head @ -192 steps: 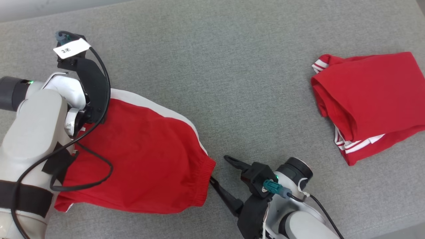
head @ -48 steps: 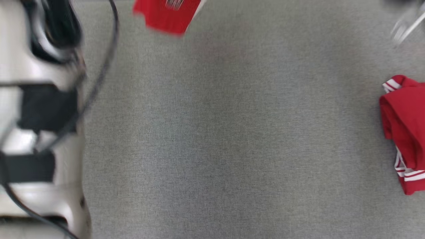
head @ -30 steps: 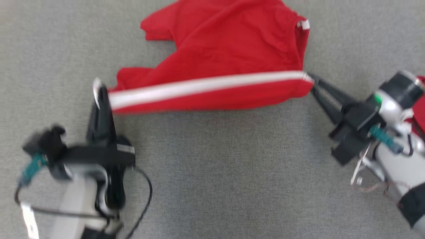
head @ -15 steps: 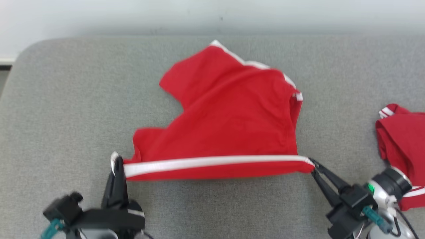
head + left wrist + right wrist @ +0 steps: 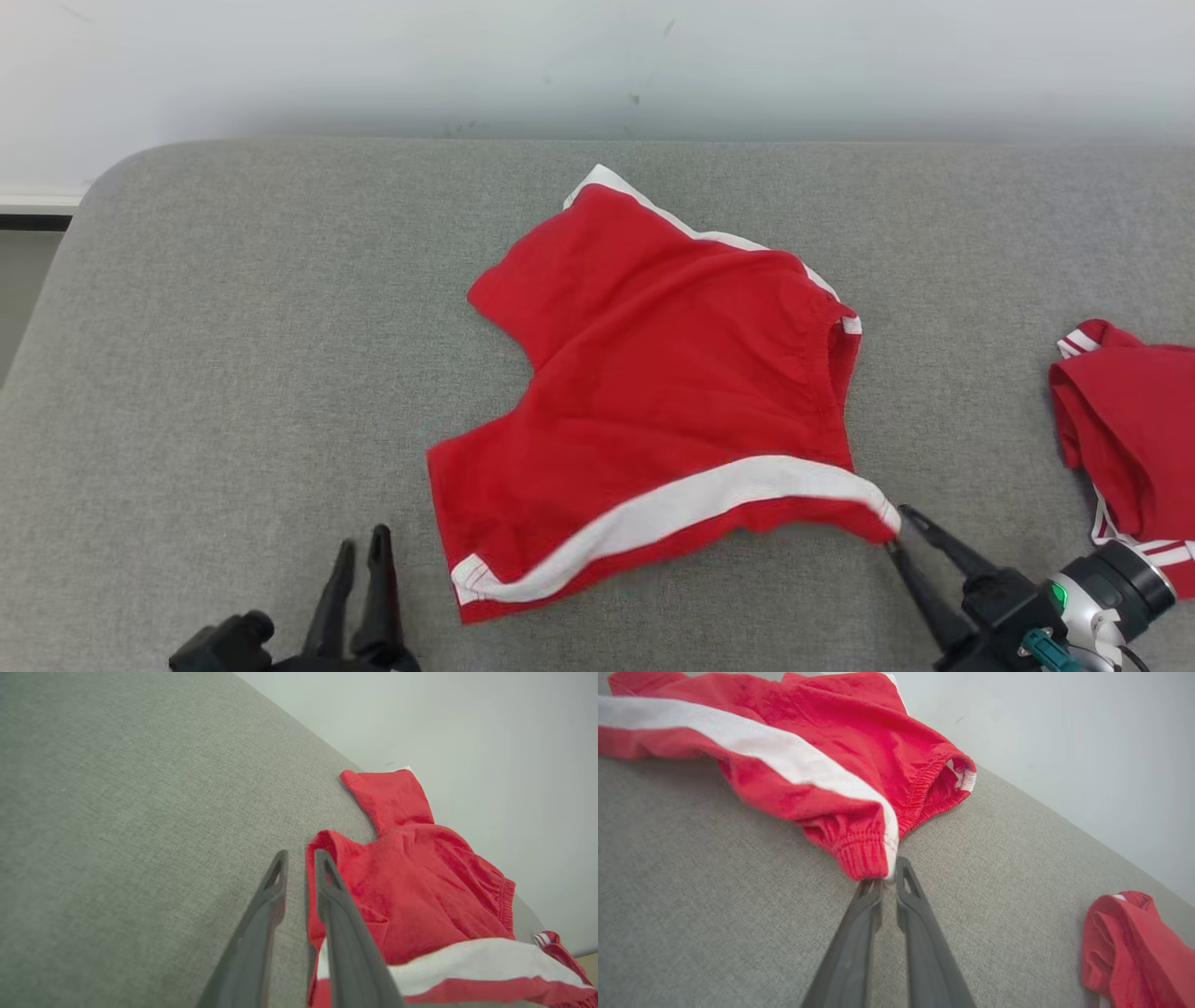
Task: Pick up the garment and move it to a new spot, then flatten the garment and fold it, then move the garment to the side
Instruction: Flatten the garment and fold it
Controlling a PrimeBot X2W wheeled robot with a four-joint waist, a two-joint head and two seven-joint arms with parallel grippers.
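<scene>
- My left hand (image 5: 362, 538) sits low at the near edge of the grey counter (image 5: 233, 327). Its fingers are a narrow gap apart with nothing between them, just beside the near leg hem of the shorts
- The red shorts (image 5: 672, 392) lie about mid-counter, with the white side stripe toward me, the waistband to the right and one leg pointing off toward the wall. They look skewed and rumpled rather than flat
- If I fold them like this, I expect the creases and the slanted legs to get locked in, so I judge flattening comes first. A low sweep by the left hand could also snag that hem and bunch it
- My right hand (image 5: 893, 529) has its fingers narrowly parted with the waistband corner at their tips. I cannot tell whether they are pinching it
- If the corner is caught when I draw that hand back, the whole piece would drag to the right and twist further
- A second red garment (image 5: 1130, 420) lies well apart at the far right. A careless shove sideways could land the shorts on it, or I could grab the wrong piece
</scene>
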